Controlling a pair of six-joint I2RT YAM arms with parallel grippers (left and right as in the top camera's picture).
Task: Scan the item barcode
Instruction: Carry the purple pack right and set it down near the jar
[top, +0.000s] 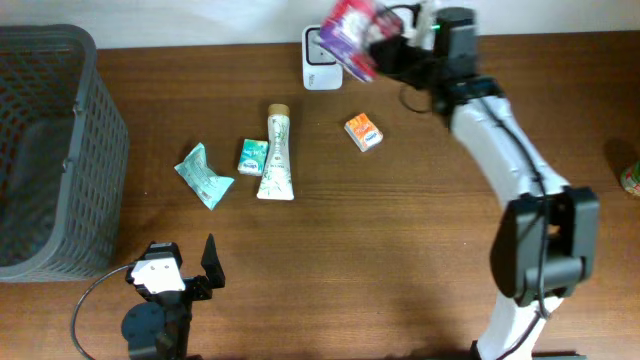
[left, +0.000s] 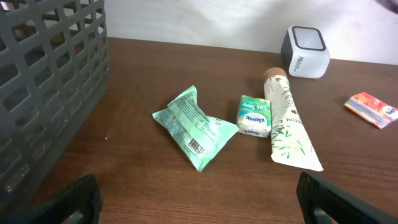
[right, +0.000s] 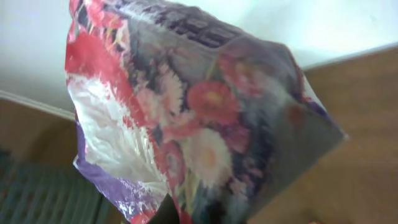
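Note:
My right gripper (top: 385, 48) is shut on a flowery purple and red packet (top: 350, 25), held in the air at the table's far edge, just above and right of the small white barcode scanner (top: 320, 58). In the right wrist view the packet (right: 199, 112) fills the frame and hides the fingers; no barcode shows on the face I see. My left gripper (top: 185, 265) rests open near the front edge with nothing between its fingers. From its wrist view I see the scanner (left: 305, 51) at the back.
A grey basket (top: 45, 150) stands at the left. On the table lie a green wipes pack (top: 204, 175), a small tissue pack (top: 252, 155), a white tube (top: 276, 155) and an orange packet (top: 364, 131).

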